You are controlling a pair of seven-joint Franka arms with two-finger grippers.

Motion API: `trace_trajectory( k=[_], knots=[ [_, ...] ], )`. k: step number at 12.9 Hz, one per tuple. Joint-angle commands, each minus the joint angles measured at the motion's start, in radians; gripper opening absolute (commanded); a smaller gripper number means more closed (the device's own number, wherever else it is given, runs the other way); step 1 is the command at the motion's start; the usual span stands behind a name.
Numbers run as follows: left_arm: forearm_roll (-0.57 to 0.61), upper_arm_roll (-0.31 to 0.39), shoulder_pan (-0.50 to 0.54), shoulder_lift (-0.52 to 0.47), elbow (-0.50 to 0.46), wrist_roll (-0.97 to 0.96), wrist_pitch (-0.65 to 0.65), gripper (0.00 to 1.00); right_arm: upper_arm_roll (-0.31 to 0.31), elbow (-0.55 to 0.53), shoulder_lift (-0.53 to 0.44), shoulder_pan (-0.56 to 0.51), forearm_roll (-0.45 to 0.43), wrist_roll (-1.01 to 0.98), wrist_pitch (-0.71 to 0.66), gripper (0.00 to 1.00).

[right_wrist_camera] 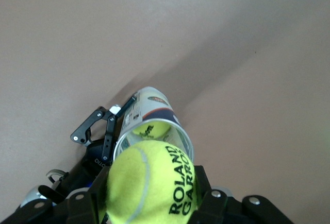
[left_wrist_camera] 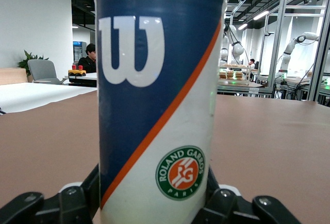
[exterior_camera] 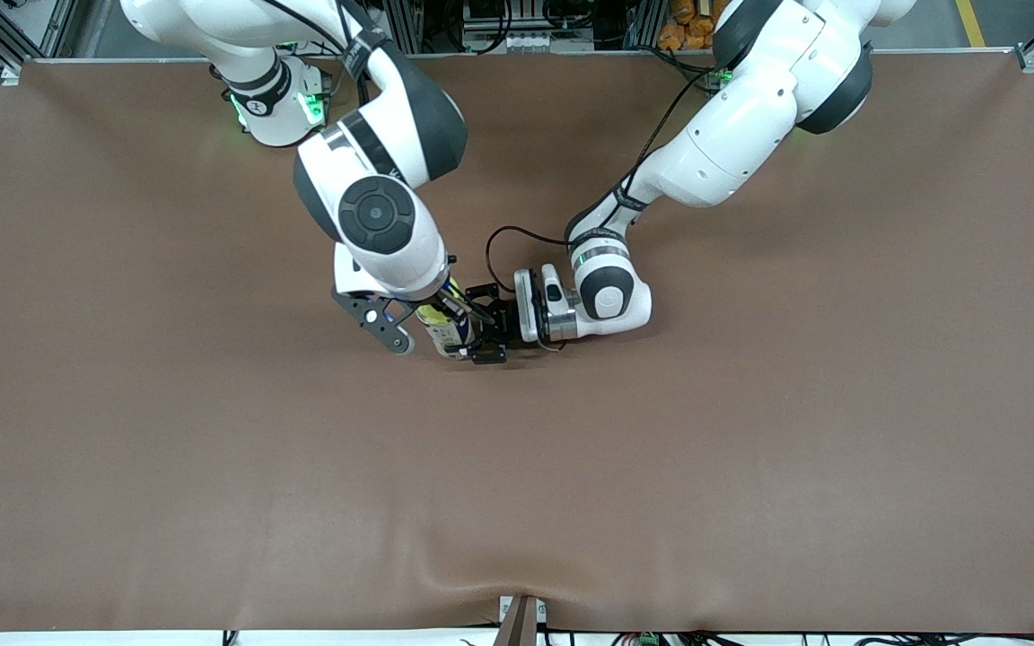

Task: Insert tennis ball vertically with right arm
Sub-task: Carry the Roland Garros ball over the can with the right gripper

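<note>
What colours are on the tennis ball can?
The can is blue and white with an orange diagonal stripe and a green-and-orange round badge, clearest in the left wrist view.

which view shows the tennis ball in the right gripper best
The right wrist view: the tennis ball fills the foreground, clamped in the right gripper just above the open can, held upright by the left gripper. In the front view the right arm hides the ball. The left wrist view shows only the can's label.

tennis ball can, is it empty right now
No, the right wrist view looks into the open can and shows a ball already lying inside, below the tennis ball held in the right gripper.
</note>
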Motion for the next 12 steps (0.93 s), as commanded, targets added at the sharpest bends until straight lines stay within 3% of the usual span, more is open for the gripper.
trace_trajectory(
  k=[1,3,4,5,12],
  knots=[
    [-0.007,-0.009,0.009,0.015,-0.014,0.091,-0.007,0.76,-0.012,-0.014,0.002,0.023,-0.025,0.032,0.008,0.61],
    [-0.007,-0.009,0.009,0.015,-0.015,0.091,-0.007,0.76,-0.012,-0.014,0.014,0.02,-0.05,0.032,0.01,0.63],
    [-0.007,-0.009,0.009,0.015,-0.015,0.091,-0.007,0.76,-0.01,-0.014,0.016,0.017,-0.048,0.032,0.01,0.75],
    [-0.007,-0.009,0.009,0.015,-0.015,0.092,-0.007,0.77,-0.01,-0.014,0.017,0.022,-0.048,0.032,0.01,1.0],
    [-0.007,-0.008,0.009,0.016,-0.015,0.091,-0.007,0.77,-0.012,-0.001,0.007,0.01,-0.047,0.02,0.004,1.0]
  ],
)
